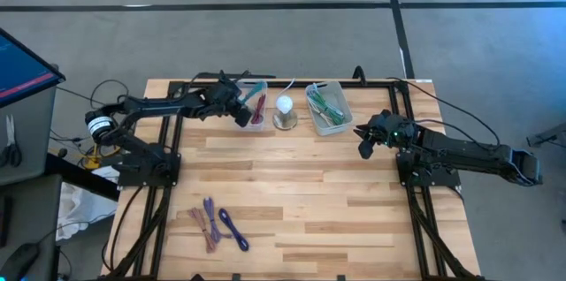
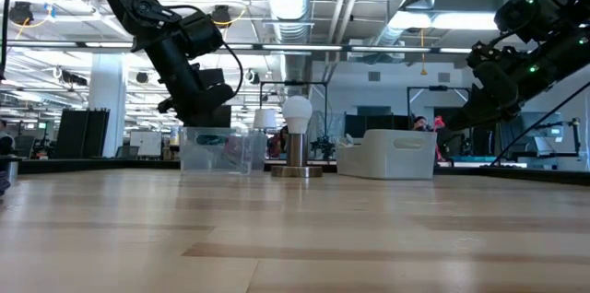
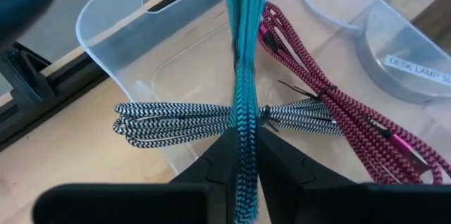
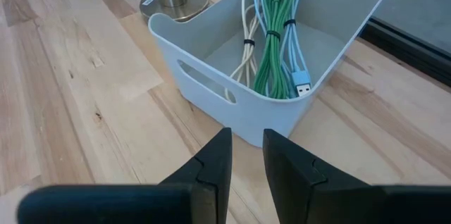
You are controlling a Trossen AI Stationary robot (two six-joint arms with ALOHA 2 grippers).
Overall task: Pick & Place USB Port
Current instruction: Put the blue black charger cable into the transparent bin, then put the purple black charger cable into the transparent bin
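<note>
My left gripper [image 3: 246,160] is shut on a teal braided cable bundle [image 3: 243,55] just above the clear bin [image 1: 255,111] at the table's far edge. In that bin lie a black-and-white cable [image 3: 183,120] and a red cable [image 3: 331,104]. My right gripper [image 4: 246,157] hovers, narrowly open and holding nothing, near the white bin [image 4: 232,86], which holds green, white and light-blue cables [image 4: 278,37]. Several purple and brown cable bundles [image 1: 217,224] lie on the table's near left part. My left gripper pinches the teal cable bundle [image 3: 244,139] between its two fingers, coming from above and pointing down at the clear bin [image 2: 217,150]. The fingers lie along the bundle. It runs on past the fingertips over the black-and-white cable [image 3: 282,115] into the bin.
A small desk lamp with a round white bulb [image 1: 284,109] stands between the two bins. Black arm frames [image 1: 150,162] run along the left and right table sides. The middle and near right of the wooden table [image 1: 336,219] are bare.
</note>
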